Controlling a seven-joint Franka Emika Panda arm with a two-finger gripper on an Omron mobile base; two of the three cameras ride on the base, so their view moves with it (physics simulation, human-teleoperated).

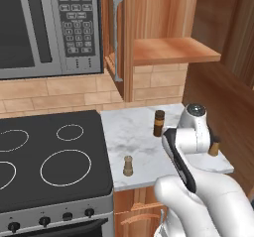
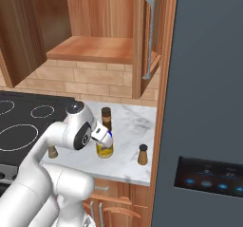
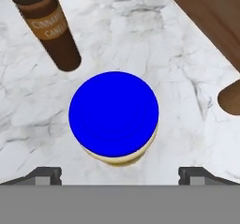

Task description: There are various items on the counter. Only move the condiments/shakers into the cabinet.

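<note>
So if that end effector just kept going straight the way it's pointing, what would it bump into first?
Most likely the blue lid of the yellow jar. The open end effector points straight down at it, its fingers spread to either side, though how much gap remains is hard to judge.

Blue-lidded yellow jar [image 3: 114, 115], white-grey marbled counter [image 3: 140, 35]

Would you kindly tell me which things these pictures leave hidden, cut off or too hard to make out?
- Yellow jar: right base view, upper part behind the gripper; the hand view shows mainly its blue lid.
- Tan shaker: left base view, partly behind the arm; cut by the right edge in the hand view.
- Brown cylinder: hand view, top cut off, label only partly readable.
- Cabinet: upper shelf cut off.
</note>
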